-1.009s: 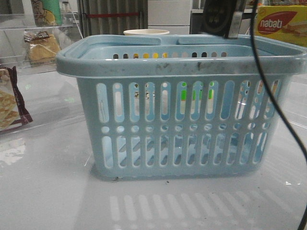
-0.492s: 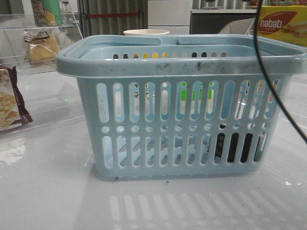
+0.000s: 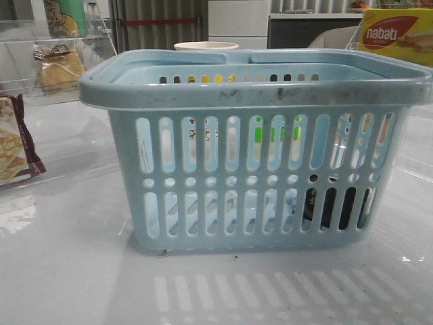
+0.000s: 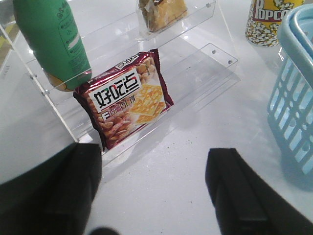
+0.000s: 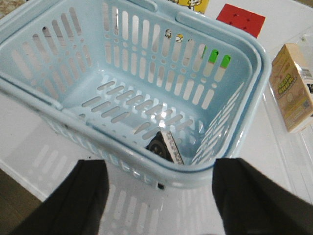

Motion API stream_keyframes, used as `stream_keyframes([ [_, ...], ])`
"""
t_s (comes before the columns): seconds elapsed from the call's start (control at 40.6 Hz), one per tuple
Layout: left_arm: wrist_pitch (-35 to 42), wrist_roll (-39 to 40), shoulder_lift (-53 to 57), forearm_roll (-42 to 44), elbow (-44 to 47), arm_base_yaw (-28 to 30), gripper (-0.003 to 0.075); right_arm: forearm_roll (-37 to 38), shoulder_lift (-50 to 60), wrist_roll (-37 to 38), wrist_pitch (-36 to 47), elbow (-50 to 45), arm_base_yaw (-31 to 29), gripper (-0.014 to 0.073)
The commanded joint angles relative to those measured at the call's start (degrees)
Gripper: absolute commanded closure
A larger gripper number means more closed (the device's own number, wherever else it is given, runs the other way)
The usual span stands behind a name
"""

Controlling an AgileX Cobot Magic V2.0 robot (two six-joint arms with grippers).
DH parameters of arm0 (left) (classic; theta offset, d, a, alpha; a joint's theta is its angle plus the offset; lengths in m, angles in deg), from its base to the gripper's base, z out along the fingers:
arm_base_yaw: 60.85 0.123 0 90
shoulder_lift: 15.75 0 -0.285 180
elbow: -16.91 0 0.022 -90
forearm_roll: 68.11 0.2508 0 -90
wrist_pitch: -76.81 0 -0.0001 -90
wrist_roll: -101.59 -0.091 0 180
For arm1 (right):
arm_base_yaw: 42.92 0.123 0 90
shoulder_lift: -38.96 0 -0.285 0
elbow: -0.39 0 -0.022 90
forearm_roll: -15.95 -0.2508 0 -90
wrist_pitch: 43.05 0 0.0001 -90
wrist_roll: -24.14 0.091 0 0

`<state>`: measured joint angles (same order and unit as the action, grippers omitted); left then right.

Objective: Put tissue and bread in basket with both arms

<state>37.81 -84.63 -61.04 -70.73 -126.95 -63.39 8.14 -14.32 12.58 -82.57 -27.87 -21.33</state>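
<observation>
Front view: light-blue basket point(image 3: 257, 149) sits mid-table, handles folded down on its rim. Thru the lower slots at its right end a dark shape shows, the tissue pack point(image 3: 331, 208), lying on the basket floor. Bread point(image 3: 59, 66) in clear bag is on a clear acrylic shelf point(image 3: 27, 84) far left, well apart from the basket. A maroon-edged cracker packet point(image 3: 15, 145) leans at the left edge, lower down. Behind the basket: a cream cup rim point(image 3: 206, 46) and a yellow nabati box point(image 3: 396, 37) top right. No arm visible here.

Left wrist view: left gripper point(image 4: 154, 196) has jaws wide apart, nothing betw. them, over bare white table. Just ahead is the cracker packet point(image 4: 124, 100), propped on the lower step of the acrylic shelf point(image 4: 205, 54). A green can stands on the step beside it; the bread point(image 4: 162, 12) sits on the upper step, partly cut off by the frame. A popcorn cup point(image 4: 266, 22) stands near the basket corner point(image 4: 296, 93).

Right wrist view: right gripper point(image 5: 159, 196) is wide open & empty, above the basket's near rim point(image 5: 137, 73). Tissue pack point(image 5: 164, 146) lies tilted in the near corner of the basket floor, touching the wall. Outside the basket: a beige carton point(image 5: 293, 88) and a red block point(image 5: 241, 19).
</observation>
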Motion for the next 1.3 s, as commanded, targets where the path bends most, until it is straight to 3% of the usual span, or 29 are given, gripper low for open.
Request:
stream_keyframes([
  [0.0, 3.7, 0.1, -0.3, -0.5, -1.9, -0.2, 0.0216, 0.5, 4.9, -0.5, 2.8, -1.4, 0.0, 0.0034],
  [0.418, 7.5, 0.0, -4.7, -3.0, -2.9, -0.2, 0.0193, 0.5, 10.1, -0.5, -1.0, -3.5, 0.0, 0.0034],
  [0.615, 7.6, -0.1, -14.9, -3.2, -8.5, -0.7, 0.0064, 0.5, 10.1, -0.5, -1.0, -3.5, 0.0, 0.0034],
  [1.279, 19.5, -0.1, -52.5, -2.8, -33.2, -3.7, 0.0064, 0.5, 10.1, -0.5, -1.0, -3.5, 0.0, 0.0034],
])
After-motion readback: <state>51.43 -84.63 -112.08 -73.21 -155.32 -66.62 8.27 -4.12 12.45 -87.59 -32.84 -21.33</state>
